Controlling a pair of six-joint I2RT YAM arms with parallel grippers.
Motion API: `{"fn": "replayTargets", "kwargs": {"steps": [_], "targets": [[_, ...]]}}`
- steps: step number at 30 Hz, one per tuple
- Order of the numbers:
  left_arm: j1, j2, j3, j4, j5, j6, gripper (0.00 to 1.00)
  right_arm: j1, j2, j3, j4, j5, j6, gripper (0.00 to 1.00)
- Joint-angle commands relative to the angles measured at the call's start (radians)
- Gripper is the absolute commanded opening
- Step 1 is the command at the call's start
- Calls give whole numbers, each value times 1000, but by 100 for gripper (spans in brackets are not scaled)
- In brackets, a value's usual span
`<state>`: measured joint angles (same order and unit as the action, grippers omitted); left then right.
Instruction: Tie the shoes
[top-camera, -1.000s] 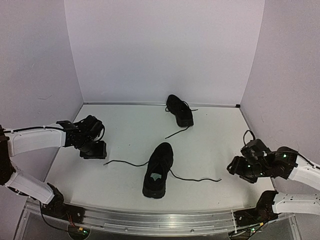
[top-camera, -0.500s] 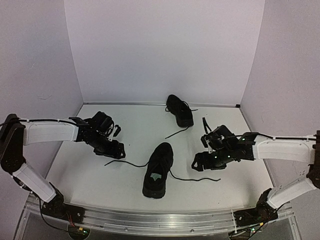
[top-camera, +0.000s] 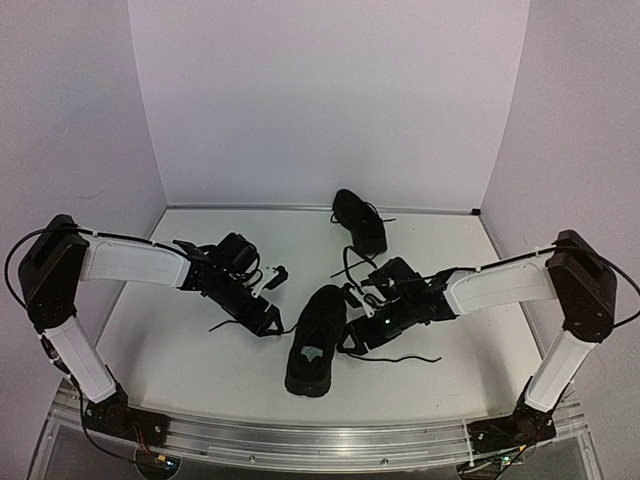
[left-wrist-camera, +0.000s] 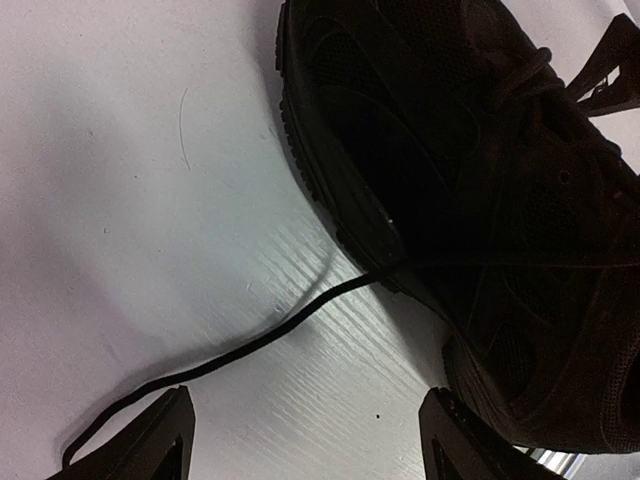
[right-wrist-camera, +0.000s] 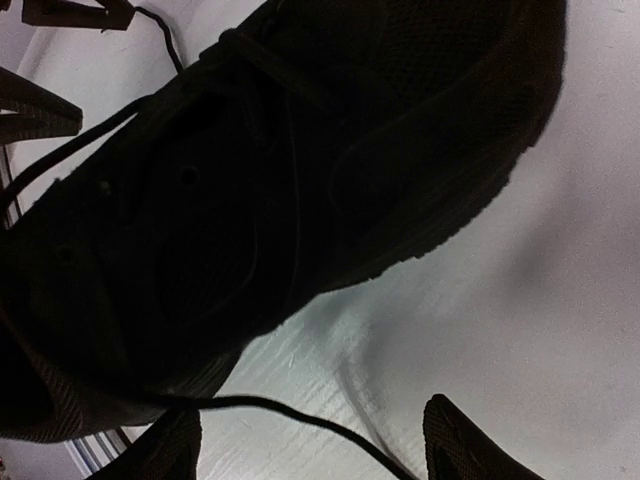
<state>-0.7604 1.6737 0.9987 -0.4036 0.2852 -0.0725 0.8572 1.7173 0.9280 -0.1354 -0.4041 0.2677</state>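
The near shoe (top-camera: 315, 340) lies in the middle of the white table, untied, one lace (top-camera: 228, 323) trailing left and the other lace (top-camera: 405, 358) trailing right. The far shoe (top-camera: 360, 220) lies by the back wall. My left gripper (top-camera: 268, 322) is open, low at the near shoe's left side; its wrist view shows the shoe (left-wrist-camera: 480, 200) and the lace (left-wrist-camera: 270, 335) just beyond the open gripper (left-wrist-camera: 305, 445). My right gripper (top-camera: 362, 332) is open at the shoe's right side; its wrist view shows the shoe (right-wrist-camera: 250, 200) and the lace (right-wrist-camera: 300, 412) crossing between the open gripper (right-wrist-camera: 310, 450).
White walls close the table (top-camera: 200, 370) in on the left, back and right. A metal rail (top-camera: 300, 440) runs along the near edge. The far shoe's loose lace (top-camera: 355, 265) lies between the two shoes.
Both arms have reached inward from the table's sides to the near shoe, the left from the left and the right from the right. The shoes and laces have not moved.
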Motion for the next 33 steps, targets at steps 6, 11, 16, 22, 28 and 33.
{"fn": "replayTargets", "kwargs": {"steps": [6,11,16,22,28,33], "targets": [[1,12,3,108,-1,13,79,23,137,76,89,48,-22,53],[1,4,-27,155,10,12,78,22,201,137,104,51,-21,27],[1,15,-39,156,-18,71,74,20,201,140,101,42,-21,12],[1,39,-45,130,-49,211,73,17,172,105,102,40,-12,1],[-7,108,17,84,-87,276,70,9,168,89,100,34,-6,0],[-23,163,58,82,-77,312,65,-2,162,79,101,32,5,0]]}}
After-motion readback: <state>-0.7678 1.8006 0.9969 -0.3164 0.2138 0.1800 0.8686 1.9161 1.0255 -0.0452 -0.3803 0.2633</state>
